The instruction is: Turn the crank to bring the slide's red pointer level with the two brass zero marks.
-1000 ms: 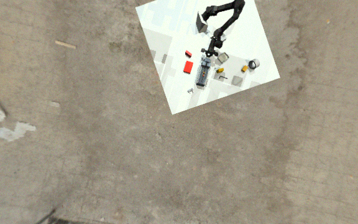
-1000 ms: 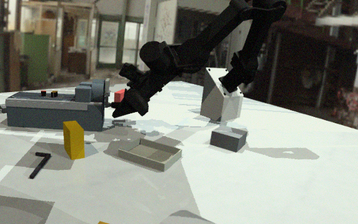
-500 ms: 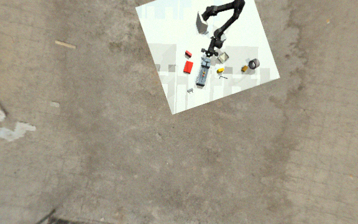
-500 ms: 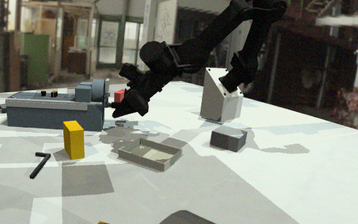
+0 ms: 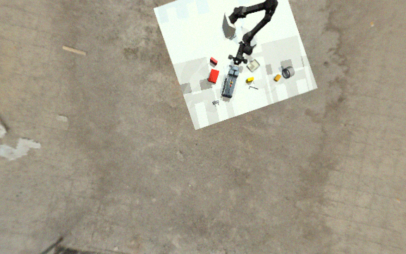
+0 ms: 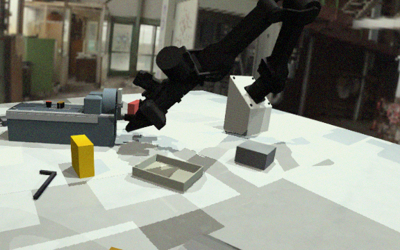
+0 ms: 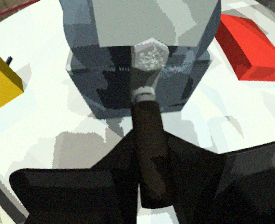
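Note:
The blue-grey machine (image 5: 228, 91) (image 6: 61, 132) (image 7: 83, 90) stands on the white table top. My gripper (image 5: 237, 63) (image 6: 130, 122) (image 7: 144, 133) is shut on the dark crank handle (image 7: 149, 142) at the machine's near end. In the wrist view the handle runs from a pale metal collar down between the fingers. On the slide's top, the red pointer (image 5: 230, 85) (image 6: 48, 103) sits apart from the brass marks (image 5: 231, 82) (image 6: 60, 104), on the side away from the crank. The two brass marks cannot be told apart clearly, and the wrist view does not show them.
A yellow block (image 5: 249, 80) (image 6: 82, 156) (image 7: 3, 82) and a shallow tray (image 6: 158, 179) stand to one side, with a hex key (image 5: 254, 87) (image 6: 45, 185). A red block (image 5: 213, 76) (image 7: 253, 47) is on the other side. A dark grey box (image 6: 252, 156) stands beyond the tray.

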